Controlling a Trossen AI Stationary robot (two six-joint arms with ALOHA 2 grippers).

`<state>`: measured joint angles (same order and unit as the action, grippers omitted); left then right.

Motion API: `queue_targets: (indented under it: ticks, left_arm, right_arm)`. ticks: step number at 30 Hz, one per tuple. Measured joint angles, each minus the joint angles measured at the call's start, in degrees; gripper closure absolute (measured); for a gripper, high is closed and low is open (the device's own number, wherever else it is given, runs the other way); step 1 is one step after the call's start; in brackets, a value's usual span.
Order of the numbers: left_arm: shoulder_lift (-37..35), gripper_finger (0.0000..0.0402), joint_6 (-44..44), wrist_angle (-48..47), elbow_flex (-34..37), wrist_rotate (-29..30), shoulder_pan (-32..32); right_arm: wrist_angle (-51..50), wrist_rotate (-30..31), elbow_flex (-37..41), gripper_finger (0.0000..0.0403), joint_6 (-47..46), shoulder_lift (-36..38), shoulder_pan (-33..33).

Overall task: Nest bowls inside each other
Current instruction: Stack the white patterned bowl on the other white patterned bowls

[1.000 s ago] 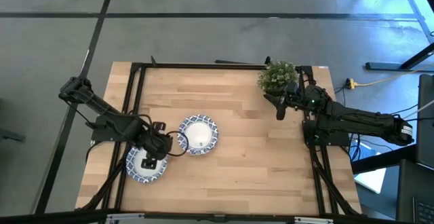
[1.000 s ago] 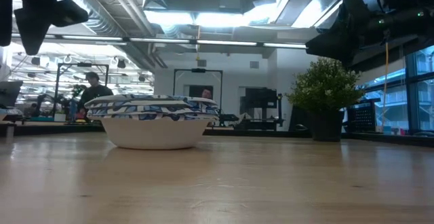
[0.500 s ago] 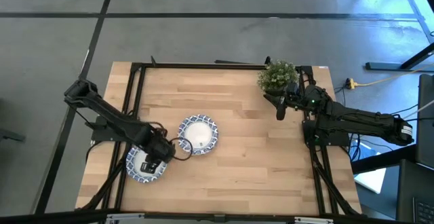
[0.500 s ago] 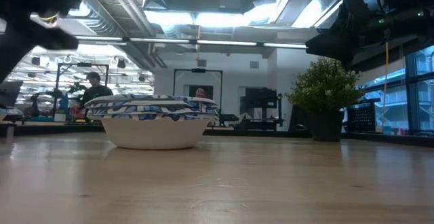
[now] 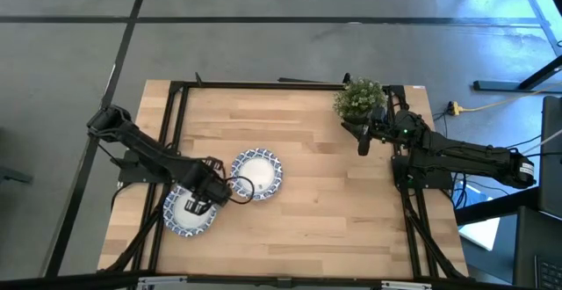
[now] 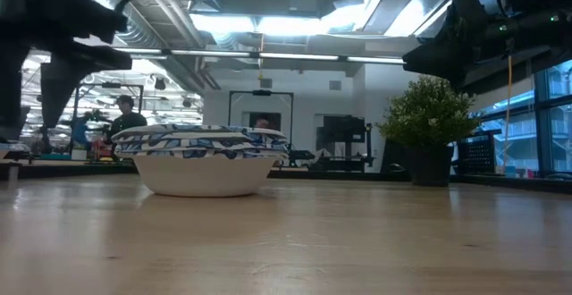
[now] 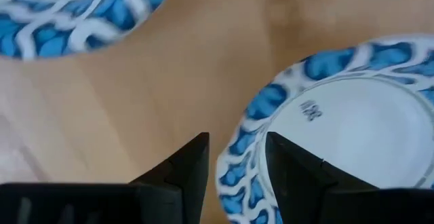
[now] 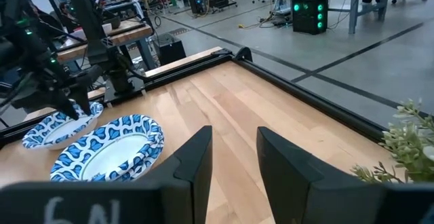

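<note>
Two blue-and-white patterned bowls stand base-down on the wooden table. One is at the near left (image 5: 180, 220) (image 7: 339, 122). The other lies just right of it (image 5: 257, 174) (image 7: 68, 20) (image 8: 108, 153), and in the low view its rim (image 6: 204, 139) shows more than one layer. My left gripper (image 5: 198, 206) (image 7: 237, 139) is open and points down over the near-left bowl's rim. My right gripper (image 5: 361, 145) (image 8: 234, 132) waits open, above the table beside the potted plant (image 5: 358, 98). My left gripper comes from above and stands astride the near-left bowl's rim (image 7: 235, 166). One finger (image 7: 281, 159) is over the white inside and the other (image 7: 193, 159) is outside over the table. Whether either finger touches the rim, I cannot tell.
A potted plant (image 6: 429, 121) stands at the far right corner. Black frame rails (image 5: 176, 132) run along the table's left, far and right sides. Bare wood (image 5: 325, 202) lies between the bowls and the right arm. People and benches show in the room beyond.
My left gripper has come down over the near-left bowl and shifted a little toward the table's right; the low view shows the arm lower than before. Both bowls have stayed in place.
</note>
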<state>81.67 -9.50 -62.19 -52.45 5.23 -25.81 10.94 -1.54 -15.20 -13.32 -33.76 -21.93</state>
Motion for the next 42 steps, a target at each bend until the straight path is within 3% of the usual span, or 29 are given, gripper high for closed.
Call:
queue_targets:
  ticks: [16,26,35,42]
  left_arm:
    - [0.0,0.0236,0.7,-4.0,0.0,0.1,2.1]
    - [0.0,0.0233,-3.9,-4.1,0.0,-0.1,2.1]
    - [0.0,0.0193,-3.7,-4.7,0.0,-3.2,2.0]
    - [0.0,0.0191,-4.2,-2.8,0.0,-1.9,1.6]
  right_arm:
    - [0.0,0.0,0.0,0.0286,0.3,0.0,0.0]
    - [0.0,0.0,0.0,0.0286,0.3,0.0,0.0]
    - [0.0,-0.1,0.0,0.0286,0.2,0.0,0.0]
    - [0.0,-0.1,0.0,0.0286,0.1,0.0,0.0]
